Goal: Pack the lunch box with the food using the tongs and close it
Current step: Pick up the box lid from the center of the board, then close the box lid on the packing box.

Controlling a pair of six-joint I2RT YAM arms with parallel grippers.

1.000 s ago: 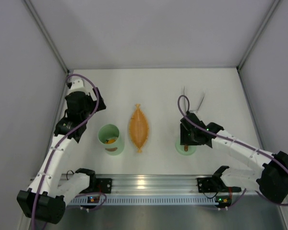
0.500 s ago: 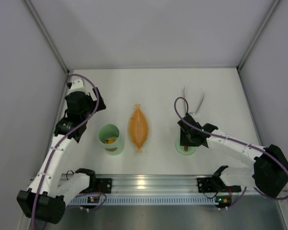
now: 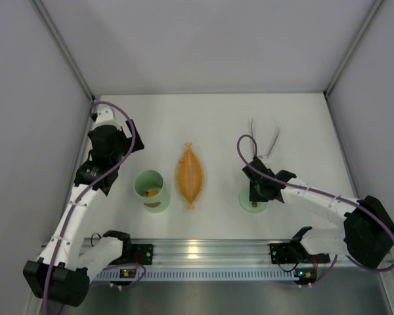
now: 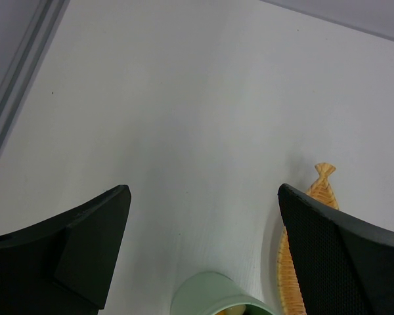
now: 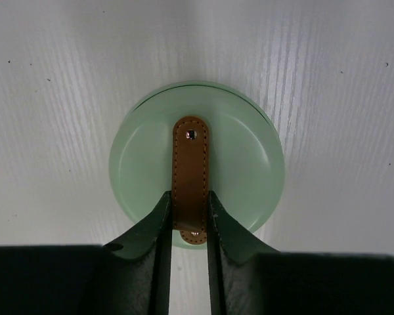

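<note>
The flat round pale green lid [image 5: 243, 164] lies on the white counter [image 5: 52, 65], its brown bar handle [image 5: 190, 157] pinched by the closed right hand [image 5: 189, 200]; a level, vertical lift is advised.

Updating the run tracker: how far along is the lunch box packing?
Done: food sits in the lunch box, the orange dish looks empty, and the tongs lie apart on the table. In hand: right gripper is shut on the brown handle of the lid, which sits on the table. Remaining: carry it over and close the box. Left gripper is open, holding nothing.
</note>
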